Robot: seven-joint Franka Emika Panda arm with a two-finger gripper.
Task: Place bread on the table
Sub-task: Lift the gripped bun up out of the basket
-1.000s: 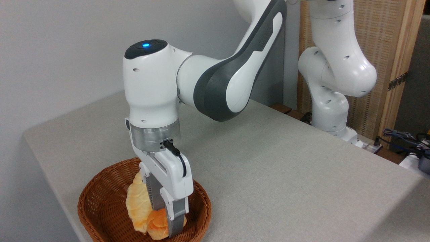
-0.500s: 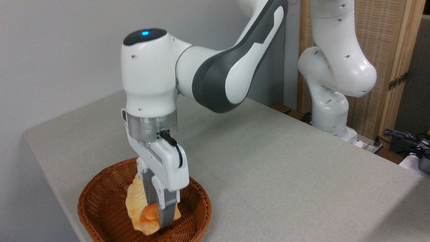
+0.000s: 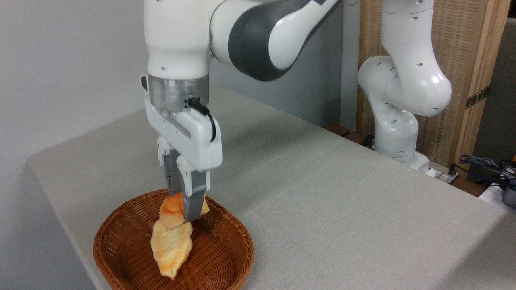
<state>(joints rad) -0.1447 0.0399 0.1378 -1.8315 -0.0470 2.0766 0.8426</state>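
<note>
At the lower left of the frame a brown wicker basket point(image 3: 121, 249) sits near the counter's point(image 3: 342, 201) front edge, with a long pale yellow ridged loaf point(image 3: 171, 247) lying inside it. Just above the loaf, the bread point(image 3: 171, 207), a small orange-brown bun, hangs in the air over the basket, pinched between the jaws of the gripper point(image 3: 186, 209), which points straight down. Further right the grey-beige counter stretches bare, and the arm's white base point(image 3: 397, 133) stands at its far right edge.
</note>
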